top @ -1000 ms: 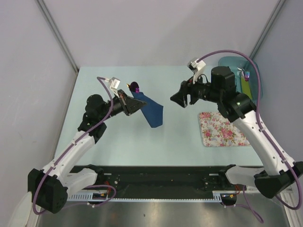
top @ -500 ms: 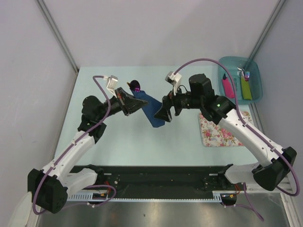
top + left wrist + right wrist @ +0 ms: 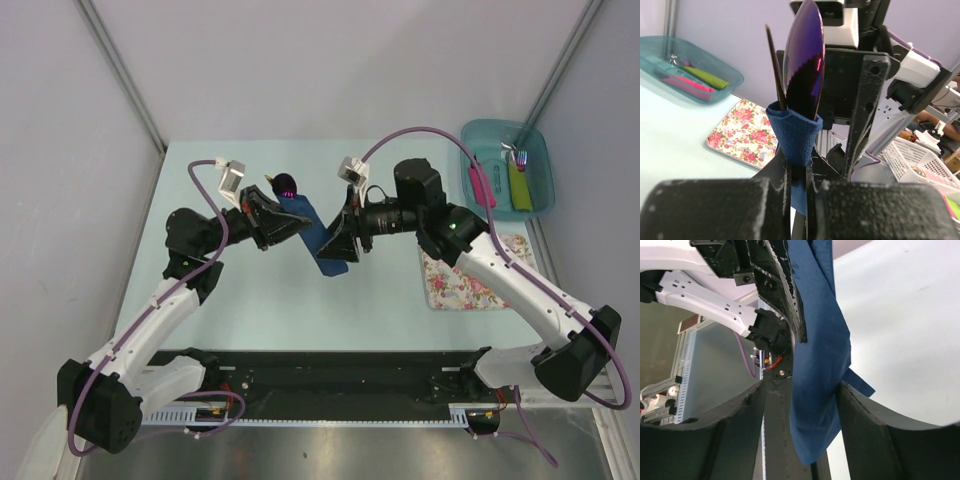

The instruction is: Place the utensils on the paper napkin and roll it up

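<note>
Napkin [image 3: 305, 218], wrapped round the spoon [image 3: 286, 183] and knife [image 3: 775, 70], hangs in the air left of the mat [image 3: 465, 275], pinched tight in your left gripper [image 3: 285, 222]. Your right gripper [image 3: 332, 248] stands open, fingers [image 3: 875, 430] either side of the napkin's loose tail.

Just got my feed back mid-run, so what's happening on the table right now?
The left gripper is clamped on the rolled navy paper napkin, held up off the table, with the purple spoon and the wooden knife poking out of one end. The napkin's loose tail hangs between the open jaws of the right gripper, which are not yet closed on it. The roll looks unfinished.
</note>
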`<state>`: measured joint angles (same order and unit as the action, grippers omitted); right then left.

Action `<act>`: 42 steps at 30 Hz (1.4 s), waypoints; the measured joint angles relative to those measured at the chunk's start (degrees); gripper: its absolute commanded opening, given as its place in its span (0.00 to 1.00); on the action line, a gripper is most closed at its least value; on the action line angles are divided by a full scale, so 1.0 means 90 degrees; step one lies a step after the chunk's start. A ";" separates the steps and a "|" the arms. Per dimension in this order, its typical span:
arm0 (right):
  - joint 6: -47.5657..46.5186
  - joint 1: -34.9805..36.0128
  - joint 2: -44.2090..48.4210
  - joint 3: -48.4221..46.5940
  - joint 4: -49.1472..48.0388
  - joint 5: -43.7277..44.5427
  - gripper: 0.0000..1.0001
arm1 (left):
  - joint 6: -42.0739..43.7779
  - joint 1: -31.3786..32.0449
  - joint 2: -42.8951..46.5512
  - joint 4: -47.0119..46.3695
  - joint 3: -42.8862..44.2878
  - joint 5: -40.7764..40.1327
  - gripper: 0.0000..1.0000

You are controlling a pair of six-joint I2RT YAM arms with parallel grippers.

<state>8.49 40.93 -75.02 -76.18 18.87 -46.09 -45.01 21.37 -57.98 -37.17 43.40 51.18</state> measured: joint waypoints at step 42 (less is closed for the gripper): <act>0.0848 0.0340 -0.0029 0.0240 -0.0767 -0.0452 0.00 | -0.0083 0.0461 0.0226 0.0073 0.0083 0.0257 0.62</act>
<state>16.12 43.99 -75.29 -74.02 11.97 -50.15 -45.76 25.52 -55.94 -36.51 44.14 53.49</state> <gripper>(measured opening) 0.182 0.506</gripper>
